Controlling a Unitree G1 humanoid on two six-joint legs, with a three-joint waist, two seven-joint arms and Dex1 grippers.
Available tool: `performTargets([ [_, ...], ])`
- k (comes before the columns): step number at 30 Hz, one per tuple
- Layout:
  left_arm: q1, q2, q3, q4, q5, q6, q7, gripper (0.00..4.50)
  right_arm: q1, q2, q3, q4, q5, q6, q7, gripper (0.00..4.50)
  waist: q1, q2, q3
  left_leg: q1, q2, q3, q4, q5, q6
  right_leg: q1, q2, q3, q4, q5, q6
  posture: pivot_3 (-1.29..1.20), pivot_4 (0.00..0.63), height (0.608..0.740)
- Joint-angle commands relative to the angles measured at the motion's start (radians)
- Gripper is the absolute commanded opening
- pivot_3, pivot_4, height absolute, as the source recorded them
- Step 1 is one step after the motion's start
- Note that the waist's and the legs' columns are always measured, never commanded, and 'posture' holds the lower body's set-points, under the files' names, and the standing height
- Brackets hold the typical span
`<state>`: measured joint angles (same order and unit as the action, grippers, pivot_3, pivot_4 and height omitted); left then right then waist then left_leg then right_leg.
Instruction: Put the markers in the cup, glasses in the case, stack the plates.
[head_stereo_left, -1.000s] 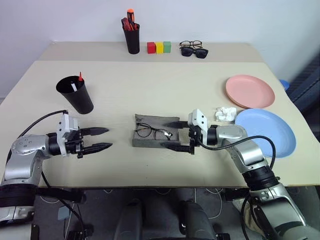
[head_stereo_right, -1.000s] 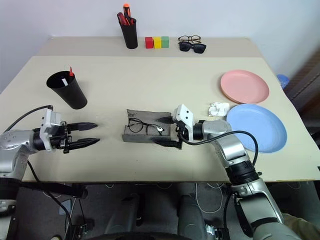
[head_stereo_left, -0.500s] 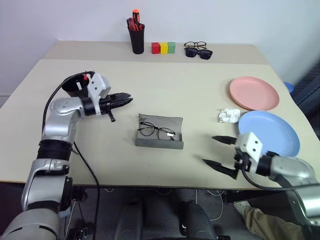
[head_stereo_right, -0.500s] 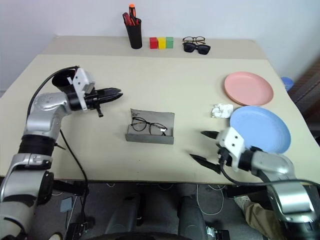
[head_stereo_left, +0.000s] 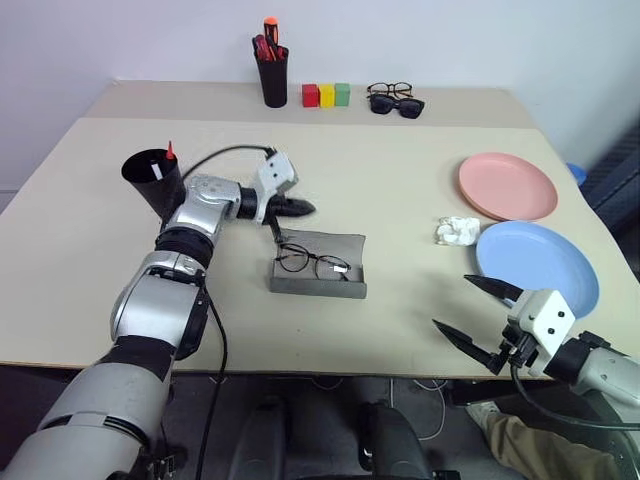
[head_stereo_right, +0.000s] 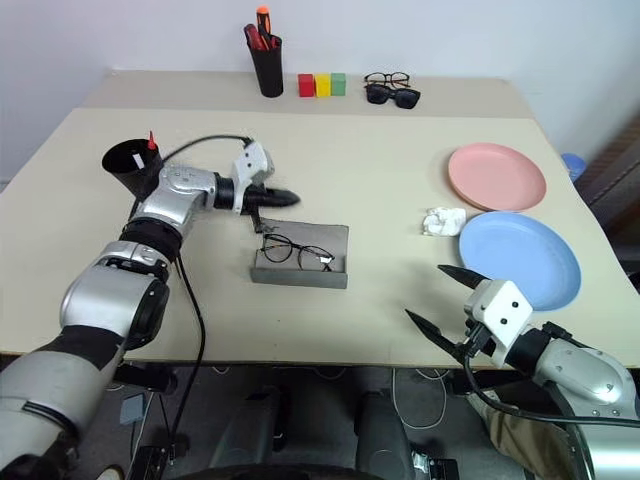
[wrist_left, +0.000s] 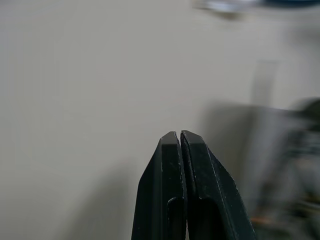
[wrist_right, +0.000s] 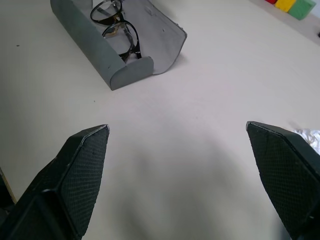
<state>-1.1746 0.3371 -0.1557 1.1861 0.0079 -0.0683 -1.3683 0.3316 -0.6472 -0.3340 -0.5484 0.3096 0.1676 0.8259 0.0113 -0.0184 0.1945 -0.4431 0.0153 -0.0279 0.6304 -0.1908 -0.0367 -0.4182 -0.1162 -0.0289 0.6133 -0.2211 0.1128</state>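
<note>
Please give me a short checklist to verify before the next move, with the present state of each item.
1. Glasses lie in the case: ok.
2. Case flap closed: not ok, it is open.
3. Left gripper shut and empty, by the flap's far edge: ok.
4. Right gripper open, away from the case: ok.
5. Markers in the cup: red tip shows, second marker cannot tell.
6. Plates stacked: not ok, pink plate and blue plate lie side by side.
</note>
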Motion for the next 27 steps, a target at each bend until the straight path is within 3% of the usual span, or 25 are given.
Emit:
performTargets([
  [1,-0.01,0.07,-0.089,-0.093,-0.089,0.098,-0.204,0.03,-0.004,0.001,-0.012,-0.027,0.004,-0.023,-0.018,4.5,-0.002,0.0,0.0,0.0,0.0,0.0,0.0,0.0,0.0,0.0,0.0,0.0,0.0,0.0,0.0,0.0,0.15,0.74],
  [6,0.135,0.265,-0.375,-0.462,-0.32,0.267,-0.246,0.03,-0.007,0.009,0.002,-0.018,0.002,-0.02,-0.043,4.5,-0.008,0.001,0.0,0.001,0.001,0.0,-0.001,0.0,0.0,0.0,0.0,0.001,0.001,0.0,-0.001,0.0,0.15,0.74],
  [11,0.242,0.354,-0.464,-0.664,-0.362,0.267,-0.246,0.03,-0.033,0.019,0.024,0.004,0.01,0.021,-0.08,4.5,0.005,0.002,-0.001,0.001,0.0,-0.001,0.001,0.0,0.0,0.003,-0.001,0.0,0.0,0.0,-0.001,0.0,0.15,0.74],
  [17,0.304,0.289,-0.321,-0.738,-0.331,0.266,-0.183,0.03,-0.12,0.04,0.005,0.091,-0.003,0.098,-0.186,4.5,0.007,0.003,-0.002,0.002,0.0,-0.001,0.002,0.0,0.0,0.005,-0.002,0.0,-0.002,0.0,-0.001,0.0,0.15,0.74],
  [21,0.278,0.168,-0.178,-0.818,-0.341,0.295,0.063,0.03,-0.186,0.03,0.0,0.247,-0.088,0.104,-0.276,4.5,0.007,0.002,-0.001,0.0,0.0,-0.001,0.003,0.0,0.0,0.005,-0.002,0.0,-0.002,0.0,-0.001,0.0,0.15,0.74],
  [24,0.275,0.102,-0.166,-0.866,-0.307,0.338,0.146,1.21,-0.22,0.026,0.01,0.344,-0.126,0.086,-0.305,4.5,0.003,0.003,-0.002,0.001,-0.001,-0.001,0.002,0.0,0.001,0.005,-0.001,0.0,-0.001,0.0,0.0,0.0,0.15,0.74],
  [27,0.278,0.061,-0.164,-0.9,-0.287,0.374,0.191,2.77,-0.243,0.02,0.028,0.414,-0.153,0.057,-0.303,4.5,-0.003,0.004,-0.002,0.002,-0.001,-0.001,0.001,0.0,0.001,0.004,-0.001,0.0,0.0,-0.001,0.001,0.0,0.15,0.74],
])
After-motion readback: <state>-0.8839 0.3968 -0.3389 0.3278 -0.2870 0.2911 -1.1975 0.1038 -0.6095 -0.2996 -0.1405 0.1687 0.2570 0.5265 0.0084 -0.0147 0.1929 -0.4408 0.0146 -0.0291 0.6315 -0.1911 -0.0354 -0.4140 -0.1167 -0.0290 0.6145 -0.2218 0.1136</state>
